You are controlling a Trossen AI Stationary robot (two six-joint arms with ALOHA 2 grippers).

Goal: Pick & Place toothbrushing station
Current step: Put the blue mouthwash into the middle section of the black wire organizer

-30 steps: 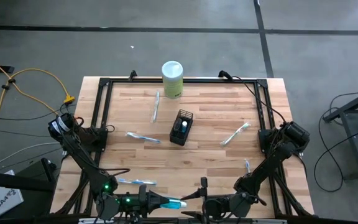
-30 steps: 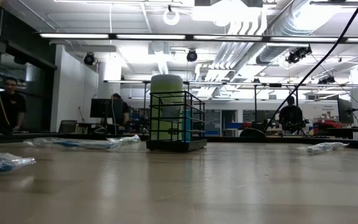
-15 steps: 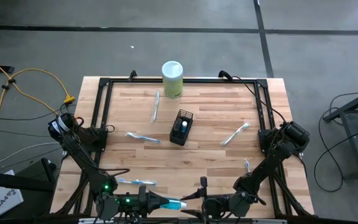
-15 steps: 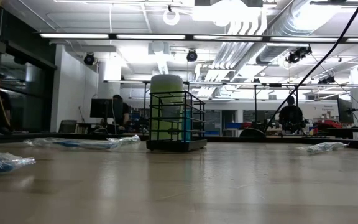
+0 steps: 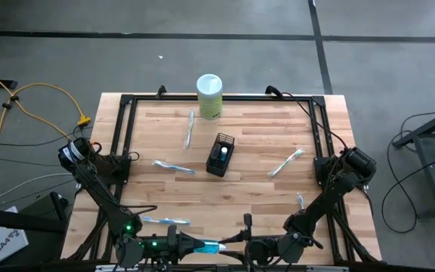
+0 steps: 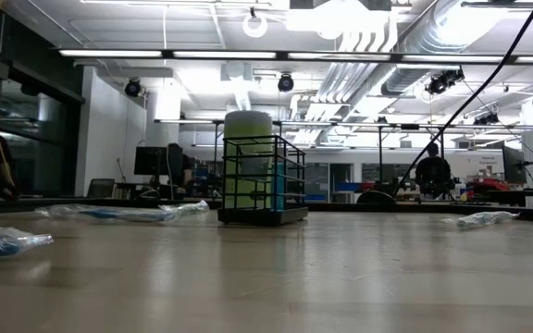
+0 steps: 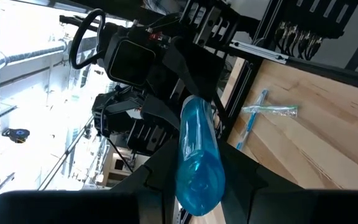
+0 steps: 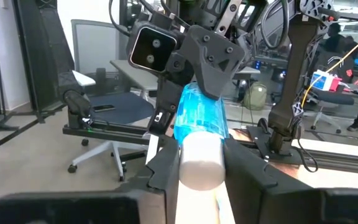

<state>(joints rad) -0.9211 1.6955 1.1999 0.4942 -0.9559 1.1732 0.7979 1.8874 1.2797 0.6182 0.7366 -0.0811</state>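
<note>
Evidently both fingers pinch one glossy teal tube, white-capped, cylindrical.

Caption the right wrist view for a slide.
Handover: the right gripper closes around the white cap of a teal plastic tube that the left gripper grips at its far end.

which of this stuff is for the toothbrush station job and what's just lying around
Job: mesh holder, wrapped toothbrushes, teal tube held by left gripper, right gripper at its cap.
Lying about: green canister, yellow cable on floor.
</note>
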